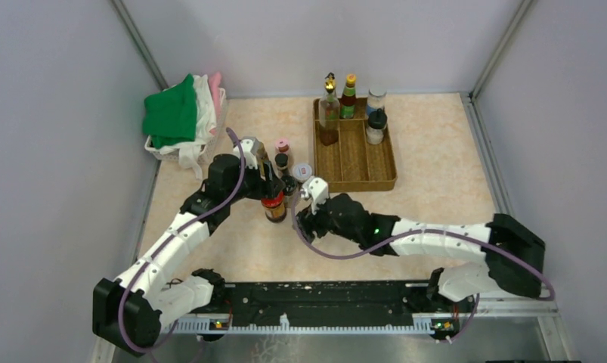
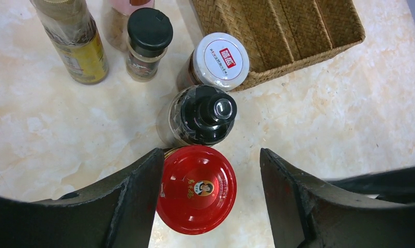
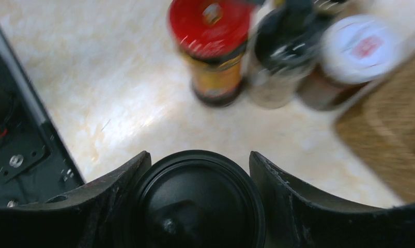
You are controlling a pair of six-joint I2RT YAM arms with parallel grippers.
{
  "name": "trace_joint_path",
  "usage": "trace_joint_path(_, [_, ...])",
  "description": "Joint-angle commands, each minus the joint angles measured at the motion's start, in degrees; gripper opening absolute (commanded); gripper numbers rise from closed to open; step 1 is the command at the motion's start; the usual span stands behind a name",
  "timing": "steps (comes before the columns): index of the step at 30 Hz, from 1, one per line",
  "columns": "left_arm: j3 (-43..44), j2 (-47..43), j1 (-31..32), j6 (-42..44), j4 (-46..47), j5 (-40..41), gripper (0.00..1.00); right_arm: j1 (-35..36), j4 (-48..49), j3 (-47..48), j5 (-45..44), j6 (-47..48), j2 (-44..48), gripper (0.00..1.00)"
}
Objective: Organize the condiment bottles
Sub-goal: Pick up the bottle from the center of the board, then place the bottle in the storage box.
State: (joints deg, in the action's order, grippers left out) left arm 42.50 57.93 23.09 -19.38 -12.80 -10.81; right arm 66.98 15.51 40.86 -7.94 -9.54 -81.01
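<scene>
Grasp step: black-capped jar (image 3: 195,206) clamped by right gripper (image 3: 197,156); red-capped jar (image 2: 197,188), near the wicker tray (image 2: 298,31), under wide left gripper (image 2: 211,153). Next, transfer into the tray is required.

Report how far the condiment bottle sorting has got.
Done: four bottles stand at the far end of the tray. In hand: the right gripper clasps a black-lidded jar; the left gripper hovers over the red-lidded jar, jaws open. Left: the white-lidded jar, black-capped bottle and others beside the tray.
</scene>
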Motion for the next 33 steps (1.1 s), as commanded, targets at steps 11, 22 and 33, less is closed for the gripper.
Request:
trace_joint_path(11, [-0.29,0.22,0.34,-0.31,2.95,1.56,0.75,-34.46,-9.33,12.86,-7.61,7.35,6.65,0.00])
trace_joint_path(22, [0.17,1.91,0.37,0.22,3.34,1.90,0.75,-44.81,-4.58,21.90,-6.58,6.24,-10.57,0.00])
trace_joint_path(33, [0.86,4.08,0.55,0.98,3.17,1.64,0.75,-49.08,12.01,21.93,-5.80,5.76,-24.08,0.00])
